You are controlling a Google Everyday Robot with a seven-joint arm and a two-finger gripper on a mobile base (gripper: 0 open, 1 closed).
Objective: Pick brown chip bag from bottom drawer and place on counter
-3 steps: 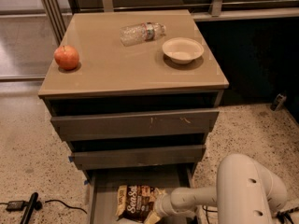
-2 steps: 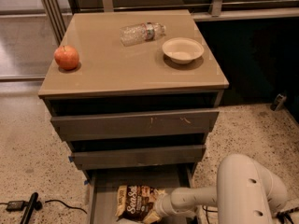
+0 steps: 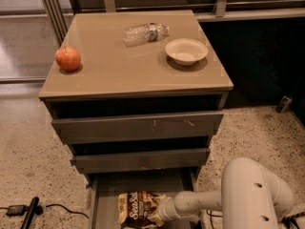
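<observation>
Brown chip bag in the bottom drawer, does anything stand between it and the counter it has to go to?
Nothing sits directly over the brown chip bag, where the tool is. The two upper drawer fronts jut out along the way up; on the counter, apple, bottle and bowl leave its front bare.

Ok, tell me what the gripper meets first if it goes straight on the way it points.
The brown chip bag. The gripper, down in the bottom drawer, points left at it and looks to be right against it, though depth is unclear.
</observation>
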